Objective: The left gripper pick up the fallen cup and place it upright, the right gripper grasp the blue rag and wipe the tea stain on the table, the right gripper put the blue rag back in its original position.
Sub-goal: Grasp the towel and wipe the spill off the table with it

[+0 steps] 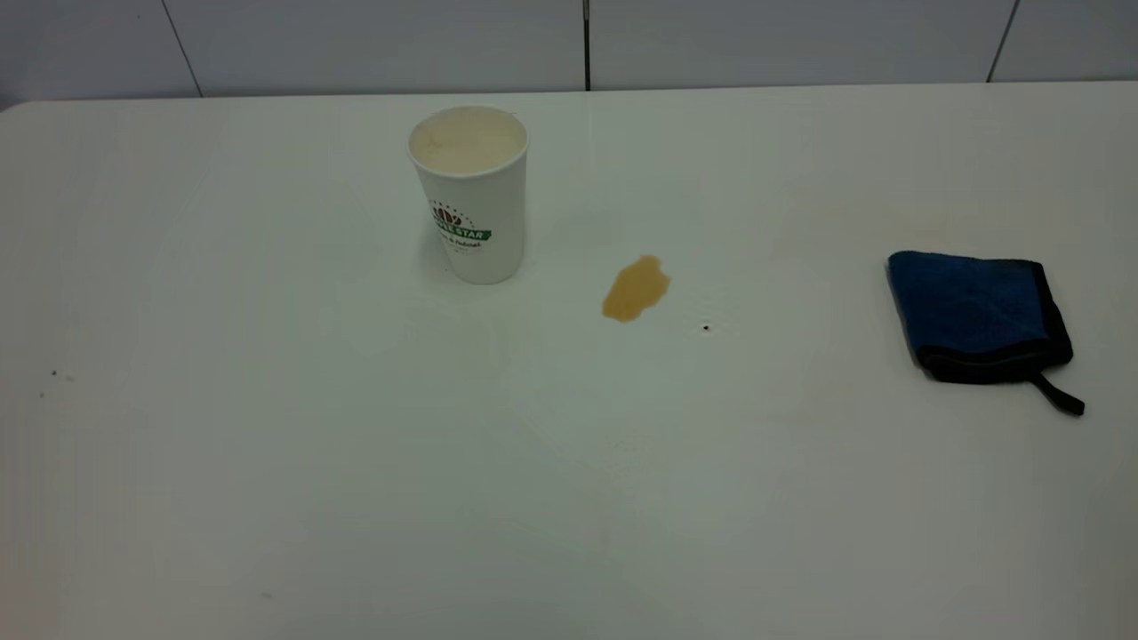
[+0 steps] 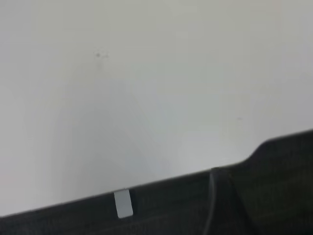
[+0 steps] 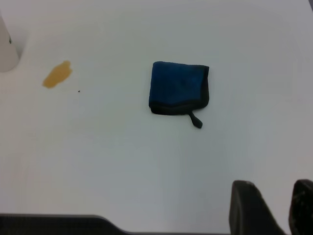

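A white paper cup (image 1: 469, 191) is seen standing upright on the white worktop (image 1: 267, 444), left of centre and toward the far side, with a green and brown logo printed on its wall. Just to its right and slightly nearer, apart from the cup's base, a small tan tea stain (image 1: 635, 289) is spread on the surface. A tiny dark speck (image 1: 706, 328) is found just right of the stain. Well apart, at the right side, the blue rag (image 1: 976, 313) is laid folded flat, edged in black, with a short black loop trailing from its near right corner.

The left end effector is shown only in part, along the bottom edge of its own wrist view. Of the right end effector (image 3: 274, 208), two dark fingers (image 3: 249, 208) are caught, spread apart and empty, above bare worktop and clear of the rag.
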